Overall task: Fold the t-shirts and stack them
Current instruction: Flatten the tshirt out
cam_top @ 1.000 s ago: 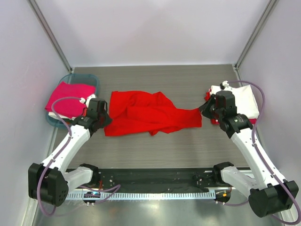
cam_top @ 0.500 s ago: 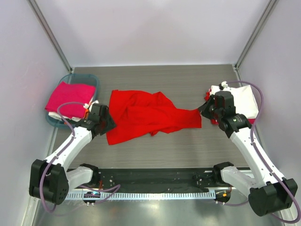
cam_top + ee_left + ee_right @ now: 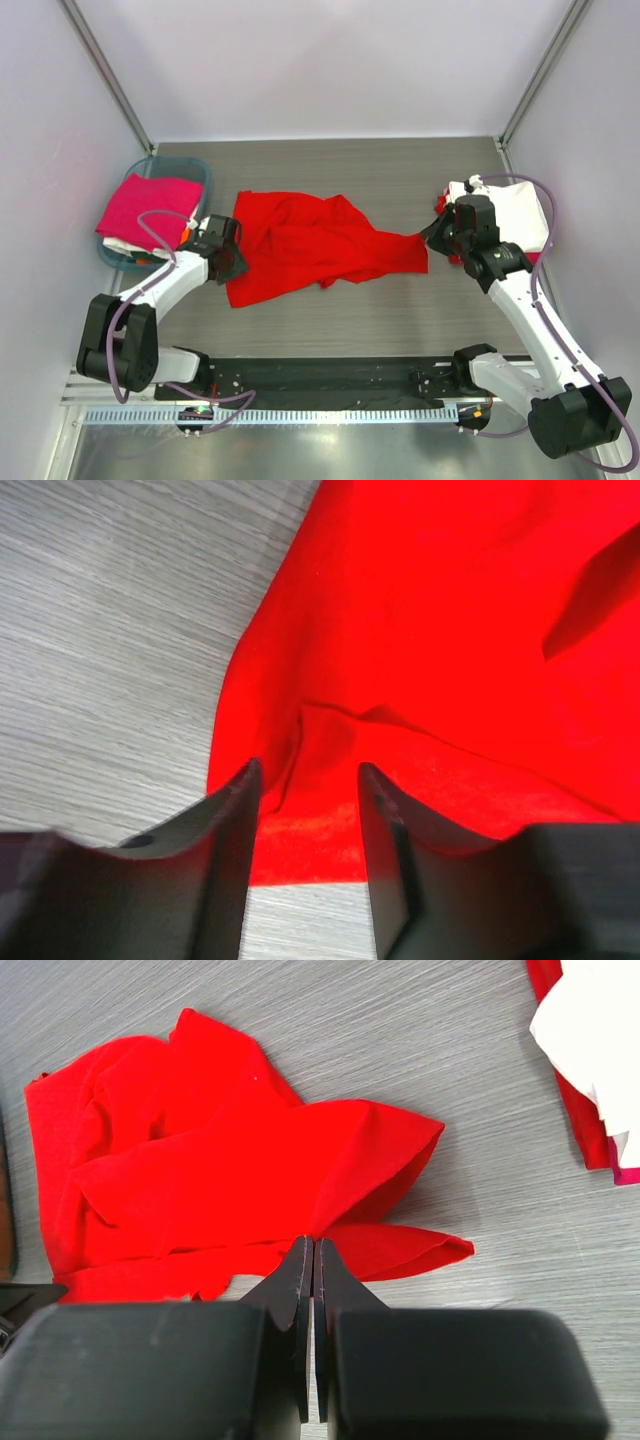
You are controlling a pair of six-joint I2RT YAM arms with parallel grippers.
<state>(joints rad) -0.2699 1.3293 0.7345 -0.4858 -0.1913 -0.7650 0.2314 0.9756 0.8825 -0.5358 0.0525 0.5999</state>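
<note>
A bright red t-shirt [image 3: 310, 245] [image 3: 220, 1170] lies crumpled across the middle of the table. My right gripper [image 3: 432, 236] [image 3: 313, 1250] is shut on the shirt's right edge, and the cloth rises to its fingertips. My left gripper [image 3: 232, 262] [image 3: 305, 780] is open over the shirt's lower left corner [image 3: 450, 630]; red cloth shows between its fingers [image 3: 225, 850] without being pinched. A magenta t-shirt [image 3: 145, 205] lies folded in the basket. A white t-shirt [image 3: 515, 215] [image 3: 600, 1030] tops a pile at the right, with red cloth [image 3: 565, 1110] under it.
The teal plastic basket [image 3: 190, 165] stands at the left edge, just behind my left arm. The pile with the white shirt sits against the right wall, right behind my right wrist. Bare grey wood-grain table [image 3: 350, 320] lies in front of the red shirt.
My left gripper has opened and let go of the red shirt's left corner, moving down toward the table. The corner has settled on the table. My right gripper stays shut in place.
</note>
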